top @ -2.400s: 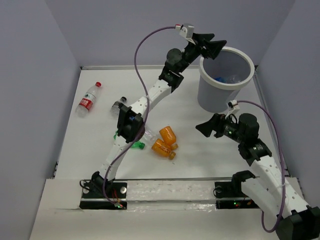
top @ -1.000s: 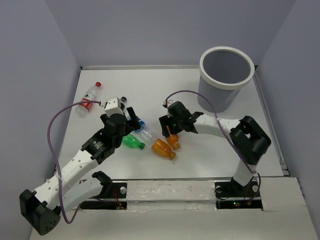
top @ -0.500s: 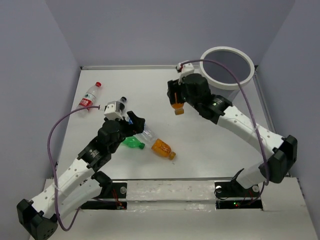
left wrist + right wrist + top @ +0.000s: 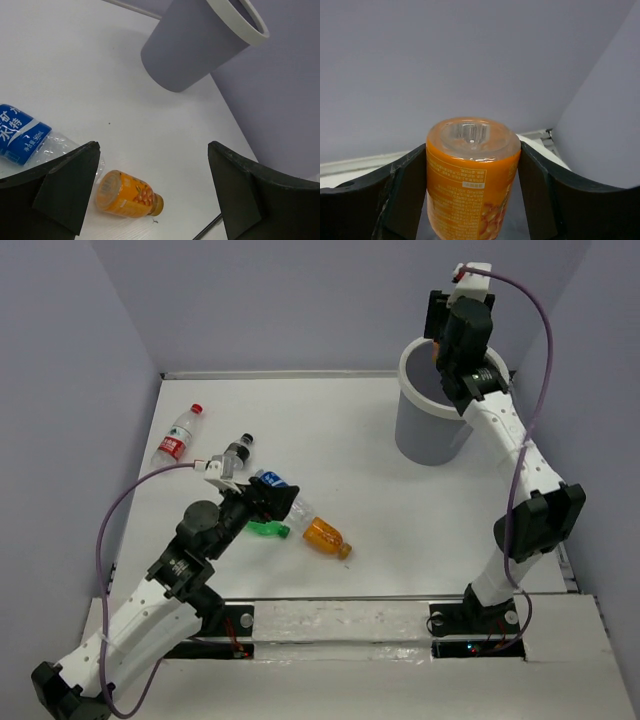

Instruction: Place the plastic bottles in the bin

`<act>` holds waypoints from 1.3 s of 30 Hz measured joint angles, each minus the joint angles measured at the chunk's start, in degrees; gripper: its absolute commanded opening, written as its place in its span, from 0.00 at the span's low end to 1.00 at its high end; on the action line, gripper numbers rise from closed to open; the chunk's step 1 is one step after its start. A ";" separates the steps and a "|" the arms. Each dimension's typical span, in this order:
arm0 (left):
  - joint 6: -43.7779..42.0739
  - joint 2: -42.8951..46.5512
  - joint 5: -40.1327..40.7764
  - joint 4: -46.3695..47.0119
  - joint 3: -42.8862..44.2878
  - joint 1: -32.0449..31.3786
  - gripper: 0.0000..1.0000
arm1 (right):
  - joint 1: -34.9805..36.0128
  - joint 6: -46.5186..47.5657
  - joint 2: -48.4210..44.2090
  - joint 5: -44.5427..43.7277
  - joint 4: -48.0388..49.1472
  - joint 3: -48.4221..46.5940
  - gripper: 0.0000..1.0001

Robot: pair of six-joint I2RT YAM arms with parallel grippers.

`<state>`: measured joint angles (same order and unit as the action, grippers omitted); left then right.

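My right gripper (image 4: pixel 441 335) is shut on an orange bottle (image 4: pixel 472 175), bottom end up, held over the far rim of the grey bin (image 4: pixel 432 432); the white rim (image 4: pixel 543 148) shows behind the bottle. My left gripper (image 4: pixel 270 497) is open and empty, well above the bottles in the middle. Its wrist view shows a second orange bottle (image 4: pixel 125 195) lying between the fingers (image 4: pixel 65 185), a clear blue-labelled bottle (image 4: pixel 22 135) at the left and the bin (image 4: pixel 195 45) beyond. On the table lie the orange bottle (image 4: pixel 325 536), a green bottle (image 4: pixel 265 529), the blue-labelled bottle (image 4: pixel 290 502), a dark-capped clear bottle (image 4: pixel 237 450) and a red-labelled bottle (image 4: pixel 176 437).
The table (image 4: pixel 350 450) is white, walled by grey panels on the left, back and right. The bin stands at the back right corner. The arm bases sit on a rail (image 4: pixel 340 622) at the near edge.
My right gripper has lifted one orange bottle from the middle of the table and carried it up over the bin. My left gripper has moved left and down from the bin to above the bottles, staying open.
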<state>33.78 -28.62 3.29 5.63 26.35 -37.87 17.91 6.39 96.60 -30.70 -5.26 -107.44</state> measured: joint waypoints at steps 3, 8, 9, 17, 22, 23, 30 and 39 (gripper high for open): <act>-0.83 0.92 -1.79 -2.32 2.32 0.00 0.99 | -0.52 1.62 4.09 -1.53 -1.25 0.87 1.00; -5.51 3.45 0.04 -7.80 11.43 -0.02 0.99 | -0.39 0.09 4.87 -0.24 -8.98 0.50 1.00; -6.60 4.13 0.74 -8.50 13.14 -0.02 0.99 | 0.17 -0.63 3.98 0.52 -10.25 0.42 1.00; -13.62 11.41 12.41 -11.17 16.57 -0.02 0.99 | 23.32 -5.07 -15.39 12.55 -11.63 19.19 1.00; -14.84 8.59 13.84 -12.85 14.29 0.13 0.99 | 37.53 -11.43 -16.76 23.04 -10.80 37.64 1.00; -14.95 8.00 13.68 -13.05 14.10 0.20 0.99 | 38.29 -12.09 -16.09 23.74 -11.13 39.52 1.00; -15.72 4.20 9.88 -13.57 12.90 5.29 0.99 | 43.76 -17.81 -9.22 26.77 -15.89 49.77 1.00; -15.76 3.93 4.35 -11.89 12.87 11.52 0.99 | 44.00 -18.45 -1.66 27.50 -13.64 49.79 0.93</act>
<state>18.02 -24.69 7.64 -6.26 39.22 -26.35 61.91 -12.05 94.94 -3.20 -18.90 -57.65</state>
